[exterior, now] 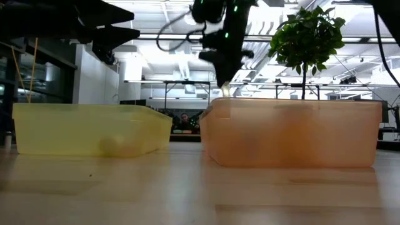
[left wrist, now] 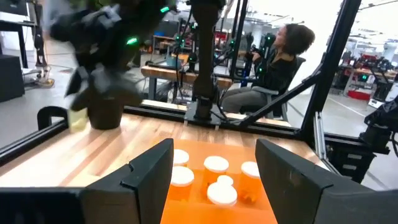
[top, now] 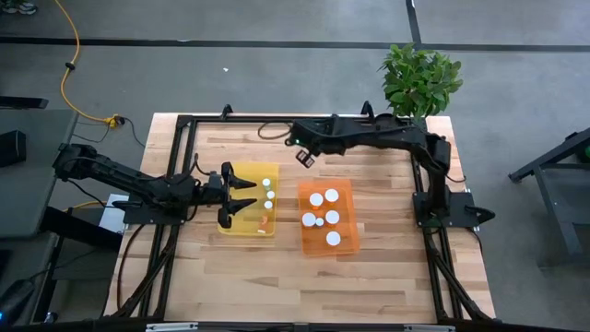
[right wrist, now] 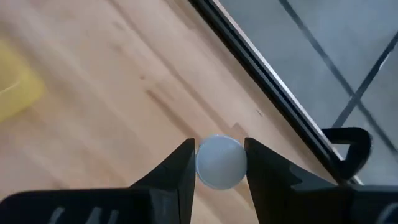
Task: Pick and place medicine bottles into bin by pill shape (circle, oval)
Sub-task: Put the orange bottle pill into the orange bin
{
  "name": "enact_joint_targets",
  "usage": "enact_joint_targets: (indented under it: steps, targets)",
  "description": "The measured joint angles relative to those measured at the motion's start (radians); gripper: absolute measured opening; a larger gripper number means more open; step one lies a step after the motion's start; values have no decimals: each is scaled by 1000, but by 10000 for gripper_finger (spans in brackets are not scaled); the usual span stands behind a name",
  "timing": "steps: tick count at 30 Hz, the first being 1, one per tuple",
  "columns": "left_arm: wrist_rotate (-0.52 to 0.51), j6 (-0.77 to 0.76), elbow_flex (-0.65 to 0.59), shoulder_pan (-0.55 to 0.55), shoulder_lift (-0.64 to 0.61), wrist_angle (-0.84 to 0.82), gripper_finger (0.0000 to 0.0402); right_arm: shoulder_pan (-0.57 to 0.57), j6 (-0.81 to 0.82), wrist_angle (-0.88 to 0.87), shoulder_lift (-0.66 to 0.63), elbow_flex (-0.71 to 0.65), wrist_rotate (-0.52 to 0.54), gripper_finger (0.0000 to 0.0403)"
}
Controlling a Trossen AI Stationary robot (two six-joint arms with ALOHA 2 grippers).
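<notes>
Ten bottles are already sorted: six in the orange bin (top: 342,242), four in the yellow bin (top: 241,227). The right gripper (right wrist: 217,167), fingers clamped on one last white-capped bottle (right wrist: 219,162), hangs above the bench (top: 277,277) at the orange bin's twelve o'clock. The left gripper (top: 247,191) hovers wide over the yellow bin.

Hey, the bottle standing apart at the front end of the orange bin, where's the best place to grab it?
Grip the medicine bottle by its round white cap, coming straight down. It stands upright, cap up, inside the orange bin, whose walls would likely block a sideways approach.
</notes>
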Motion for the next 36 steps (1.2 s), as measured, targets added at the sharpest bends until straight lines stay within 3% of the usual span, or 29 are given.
enact_joint_targets:
  steps: [7,12,17,23,30,36]
  targets:
    - [0,-8,0,0,-20,-11,218,140,33,-122,-55,-6,48,104]
    - [-1,-17,0,0,-84,-92,218,212,104,-56,-202,-236,55,104]
    - [-7,-17,0,0,-132,-113,218,292,167,168,-456,-534,-13,103]
    - [-1,-17,0,0,-138,-109,218,424,113,541,-690,-806,-62,103]
    - [34,-16,0,0,-137,-107,218,539,25,861,-756,-986,-72,103]
    - [44,-7,0,0,-137,-102,218,560,-19,907,-760,-1008,-81,103]
